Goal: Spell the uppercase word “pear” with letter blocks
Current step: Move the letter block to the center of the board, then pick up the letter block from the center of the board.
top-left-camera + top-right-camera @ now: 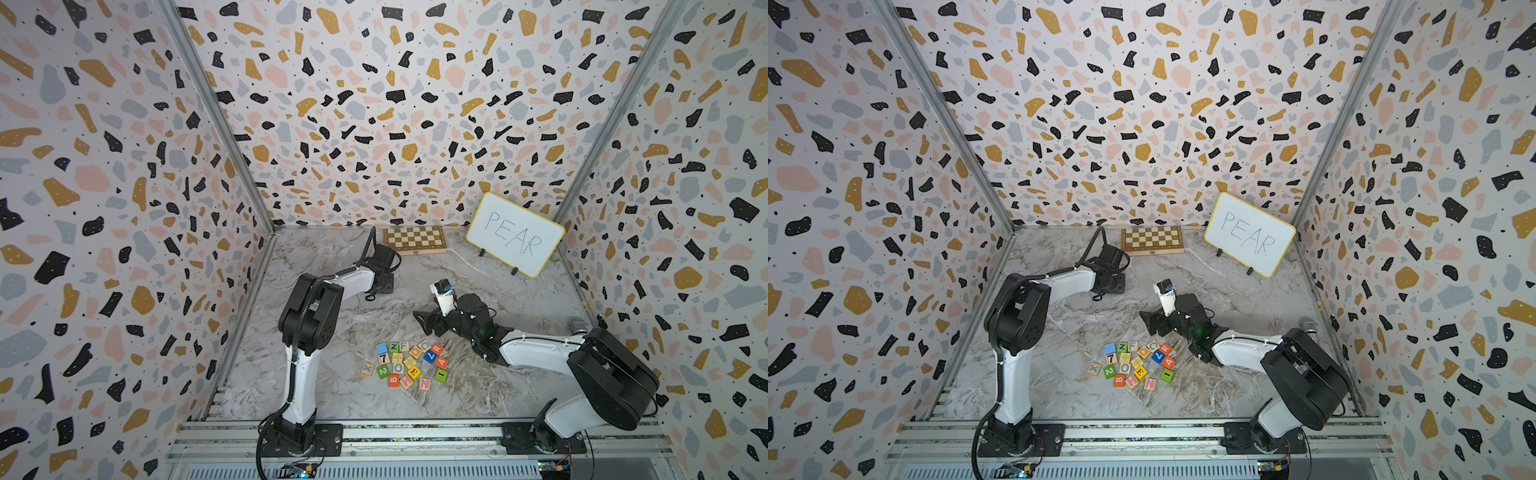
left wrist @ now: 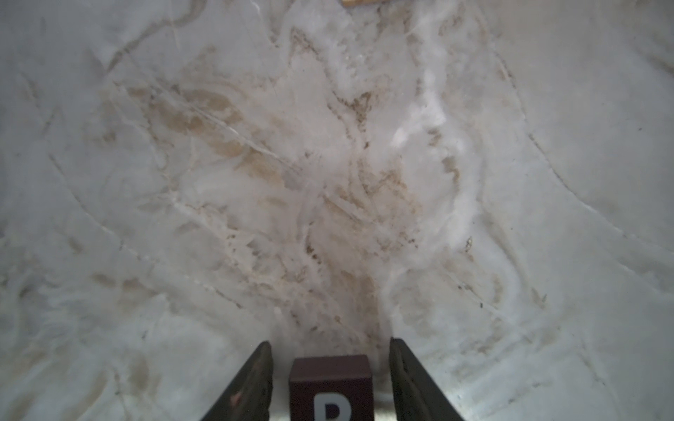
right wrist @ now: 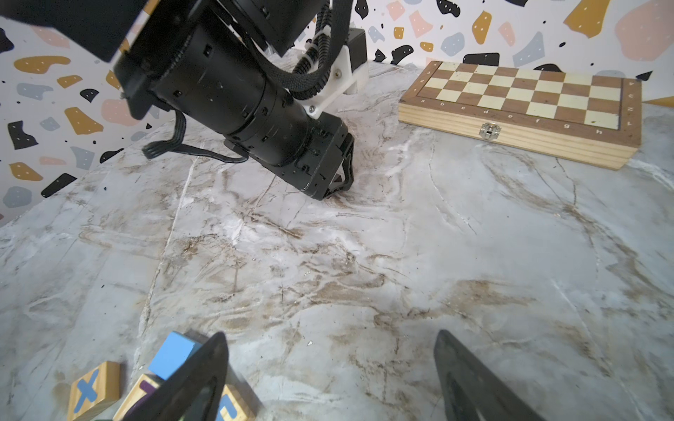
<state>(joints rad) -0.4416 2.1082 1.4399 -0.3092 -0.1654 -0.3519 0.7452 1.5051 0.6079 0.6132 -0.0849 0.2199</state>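
A dark block with a white P point(image 2: 331, 386) rests on the marble table between the fingers of my left gripper point(image 2: 330, 342), with a gap on each side. That gripper is open and low at the back left point(image 1: 384, 286); the top views hide the P block under the wrist. The yellow E point(image 1: 413, 371), orange-red A point(image 1: 441, 362) and red R point(image 1: 436, 348) blocks lie in the pile at the front middle. My right gripper point(image 3: 330, 335) is open and empty, just behind the pile point(image 1: 422, 322).
Other blocks fill the pile, among them an X block point(image 1: 367, 368) and a plain blue one point(image 3: 171, 355). A folded chessboard point(image 1: 414, 240) lies at the back wall. A whiteboard reading PEAR point(image 1: 515, 235) stands at the back right.
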